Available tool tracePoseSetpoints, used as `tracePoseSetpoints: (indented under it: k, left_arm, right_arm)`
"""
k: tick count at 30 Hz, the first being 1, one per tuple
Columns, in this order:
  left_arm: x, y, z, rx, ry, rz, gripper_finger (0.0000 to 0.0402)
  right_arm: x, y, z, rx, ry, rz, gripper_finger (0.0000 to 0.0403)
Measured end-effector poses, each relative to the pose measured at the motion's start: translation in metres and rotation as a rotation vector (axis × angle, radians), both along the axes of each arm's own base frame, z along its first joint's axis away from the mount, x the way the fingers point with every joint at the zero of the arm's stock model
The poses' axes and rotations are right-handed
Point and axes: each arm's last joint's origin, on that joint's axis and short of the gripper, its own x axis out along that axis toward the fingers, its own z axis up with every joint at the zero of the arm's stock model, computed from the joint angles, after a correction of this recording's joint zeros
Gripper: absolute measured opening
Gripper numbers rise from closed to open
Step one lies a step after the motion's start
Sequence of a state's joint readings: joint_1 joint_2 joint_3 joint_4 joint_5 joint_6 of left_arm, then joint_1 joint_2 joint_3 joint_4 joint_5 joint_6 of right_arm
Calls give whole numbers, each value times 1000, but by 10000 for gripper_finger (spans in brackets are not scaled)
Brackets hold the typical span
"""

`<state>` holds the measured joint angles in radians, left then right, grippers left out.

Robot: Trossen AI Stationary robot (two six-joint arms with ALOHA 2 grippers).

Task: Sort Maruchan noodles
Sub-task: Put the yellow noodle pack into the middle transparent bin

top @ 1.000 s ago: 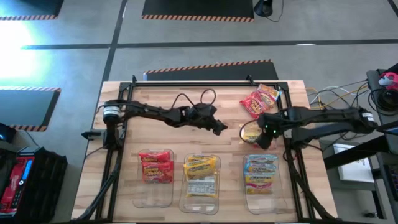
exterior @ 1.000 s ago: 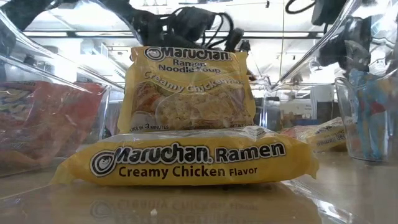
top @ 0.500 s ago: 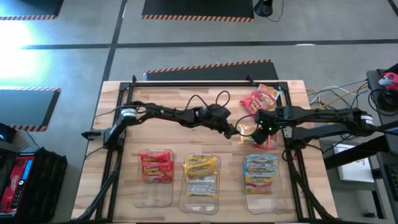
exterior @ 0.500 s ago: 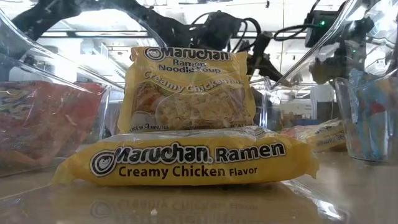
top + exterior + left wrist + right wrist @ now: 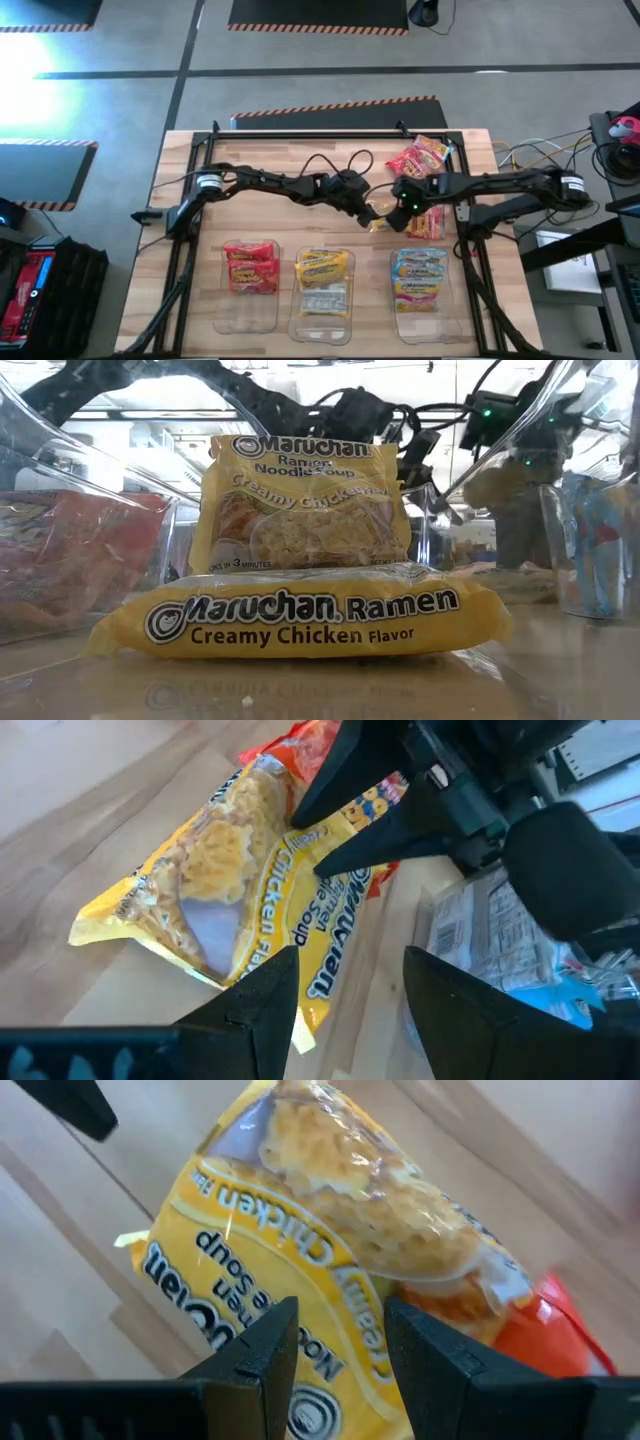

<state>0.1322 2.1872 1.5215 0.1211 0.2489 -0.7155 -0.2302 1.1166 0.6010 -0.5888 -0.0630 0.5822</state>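
Observation:
A yellow Creamy Chicken packet [image 5: 383,219] [image 5: 230,900] [image 5: 320,1250] is at the table's centre-right, between my two grippers. My right gripper [image 5: 398,205] [image 5: 340,1325] is shut on it. My left gripper [image 5: 367,212] [image 5: 350,970] is open, and its fingers stand either side of the packet's near corner; I cannot tell whether they touch it. Two red packets [image 5: 418,160] [image 5: 431,222] lie flat on the table under the right arm. Near the front edge, three clear bins hold red [image 5: 250,265], yellow [image 5: 322,268] [image 5: 300,615] and blue [image 5: 420,275] packets. My right gripper pinches the yellow packet between its two fingers [image 5: 385,835] at the logo end [image 5: 322,1402]. The fingers come slanting down from the table's right. The low view shows yellow hanging high under the gripper [image 5: 495,485], so the held end is raised. Whether the far end touches the table I cannot tell.
The three clear bins [image 5: 248,312] [image 5: 322,322] [image 5: 425,312] stand in a row along the near edge. Black frame rails [image 5: 300,133] run along the table's far and side edges. Bare wood [image 5: 260,215] lies left of centre. Cables loop over the left arm [image 5: 335,160].
My left gripper has swung toward the table's right, up to the yellow packet. My right gripper has moved toward the table's left, carrying the yellow packet with it. That uncovered the red packet beneath the arm.

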Motion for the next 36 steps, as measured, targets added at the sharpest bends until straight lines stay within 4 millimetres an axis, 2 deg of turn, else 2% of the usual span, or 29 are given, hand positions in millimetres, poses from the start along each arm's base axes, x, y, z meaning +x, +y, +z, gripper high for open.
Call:
tracePoseSetpoints:
  k: [7,16,21,25,30,36]
  left_arm:
    - [0,0,-7,13,24,-5,164]
    - [1,-2,-23,9,61,-12,164]
    - [2,-2,-22,22,46,-26,164]
    - [3,-3,-21,31,29,-34,163]
    - [5,-3,-39,19,60,-30,163]
    - [8,-3,-49,-12,76,-11,164]
  right_arm:
    - [7,0,0,27,-47,24,137]
    - [9,-4,34,-3,-185,-1,137]
    - [11,-7,45,-12,-221,-14,137]
    - [10,-11,45,-14,-220,-35,137]
    - [8,-16,45,-15,-214,-62,137]
    - [6,-17,44,-8,-193,-69,137]
